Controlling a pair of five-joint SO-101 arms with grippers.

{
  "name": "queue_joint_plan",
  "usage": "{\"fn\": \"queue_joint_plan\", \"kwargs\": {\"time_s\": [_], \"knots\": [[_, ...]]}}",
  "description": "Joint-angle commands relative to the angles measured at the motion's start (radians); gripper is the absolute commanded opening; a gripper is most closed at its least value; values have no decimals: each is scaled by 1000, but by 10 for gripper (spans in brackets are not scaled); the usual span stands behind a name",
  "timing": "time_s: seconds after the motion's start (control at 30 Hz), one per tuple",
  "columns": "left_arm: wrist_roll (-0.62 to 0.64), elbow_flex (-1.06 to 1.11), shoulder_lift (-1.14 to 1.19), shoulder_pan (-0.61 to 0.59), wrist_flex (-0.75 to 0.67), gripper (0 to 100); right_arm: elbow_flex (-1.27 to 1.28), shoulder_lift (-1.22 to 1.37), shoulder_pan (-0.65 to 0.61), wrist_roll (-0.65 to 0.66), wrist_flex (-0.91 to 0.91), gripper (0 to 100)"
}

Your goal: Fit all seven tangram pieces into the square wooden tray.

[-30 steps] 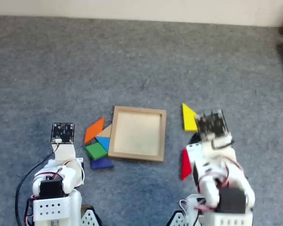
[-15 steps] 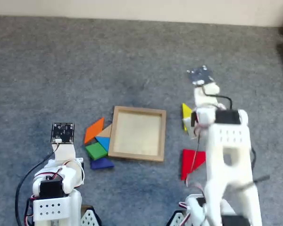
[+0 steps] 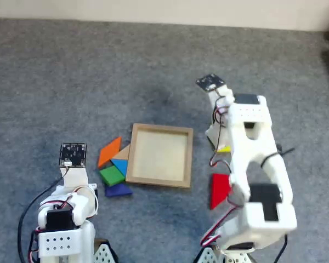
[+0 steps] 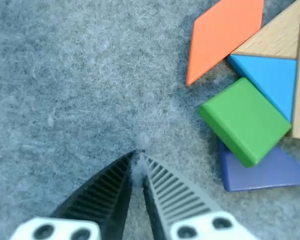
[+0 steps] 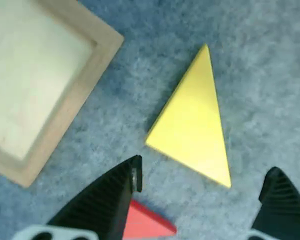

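Note:
The square wooden tray [image 3: 135, 156] lies empty mid-table. Against its left side sit an orange parallelogram [image 3: 108, 150], a plain wood triangle [image 3: 124, 152], a blue triangle [image 3: 120, 165], a green square [image 3: 112, 175] and a dark blue triangle [image 3: 118, 190]. My left gripper [image 4: 139, 156] rests shut on the carpet, just short of the green square [image 4: 245, 120] and orange parallelogram [image 4: 225, 35]. My right gripper [image 5: 205, 182] hangs open over the yellow triangle [image 5: 192, 125], one finger on either side of its near end. A red triangle [image 3: 220, 190] lies on the near side of it, with its corner [image 5: 145, 222] under the dark finger.
Grey carpet covers the table, with open room beyond the tray and at far left. The right arm [image 3: 247, 126] stretches over the area right of the tray, hiding most of the yellow triangle [image 3: 223, 148]. The tray rim [image 5: 72, 97] lies close beside the yellow piece.
The right arm unfolded from its base and stretched forward over the yellow triangle, then swung slightly left, covering it. The left arm and all pieces stayed put.

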Motion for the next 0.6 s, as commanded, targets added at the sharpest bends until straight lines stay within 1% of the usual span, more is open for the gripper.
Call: {"fn": "queue_joint_plan", "kwargs": {"time_s": [0.0, 0.27, 0.57], "knots": [[-3, -1, -15, -7, 5, 7, -124, 59, -15, 20, 8, 360], [-3, -1, -15, -7, 5, 7, -177, 200, -48, 18, 2, 360], [-3, -1, -15, -7, 5, 7, -177, 283, -28, 26, -1, 358]]}}
